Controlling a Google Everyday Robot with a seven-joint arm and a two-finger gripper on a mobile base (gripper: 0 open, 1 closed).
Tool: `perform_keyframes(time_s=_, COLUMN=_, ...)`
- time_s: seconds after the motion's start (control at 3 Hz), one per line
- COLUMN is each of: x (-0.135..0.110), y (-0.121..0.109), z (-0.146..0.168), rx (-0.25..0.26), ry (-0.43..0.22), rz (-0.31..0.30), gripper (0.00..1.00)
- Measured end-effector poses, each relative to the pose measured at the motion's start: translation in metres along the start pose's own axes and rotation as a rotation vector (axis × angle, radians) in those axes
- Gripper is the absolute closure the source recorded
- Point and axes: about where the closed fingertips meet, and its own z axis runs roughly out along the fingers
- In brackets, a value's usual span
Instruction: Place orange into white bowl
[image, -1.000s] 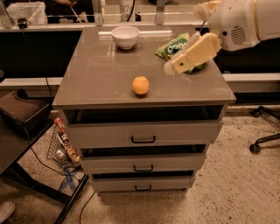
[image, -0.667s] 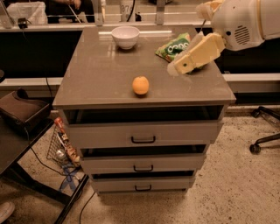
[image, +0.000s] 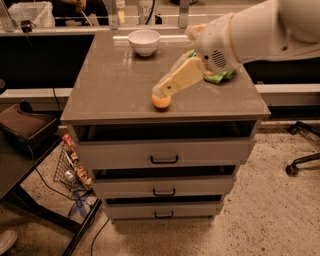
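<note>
The orange (image: 161, 102) lies on the grey cabinet top (image: 115, 85), near the middle of its front edge. My gripper (image: 160, 92), pale yellow on a white arm, reaches in from the upper right. Its tip hovers well above the orange and hides the fruit's upper part. The white bowl (image: 144, 41) stands upright and empty at the back of the top, left of centre, well away from the gripper.
A green snack bag (image: 222, 76) lies at the right of the top, mostly behind my arm. The cabinet has three drawers (image: 164, 152) below. A wire basket (image: 72, 167) and a dark table (image: 20, 165) stand on the left; a chair base (image: 302, 150) is on the right.
My gripper has moved left and down from beside the green bag to where it overlaps the orange in the view, still high above the cabinet top. The orange and the bowl have not moved.
</note>
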Motion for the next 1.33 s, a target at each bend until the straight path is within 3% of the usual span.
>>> perform_keyframes(time_s=0.33, x=0.008, y=0.001, z=0.061, rx=-0.033, ry=-0.023, rz=0.020, gripper=0.00)
perform_keyframes(time_s=0.67, x=0.025, y=-0.010, z=0.099, rx=-0.040, ry=-0.020, rz=0.042, gripper=0.00)
perform_keyframes(time_s=1.33, x=0.053, y=-0.021, z=0.110, rx=-0.021, ry=0.000, rz=0.070, gripper=0.00)
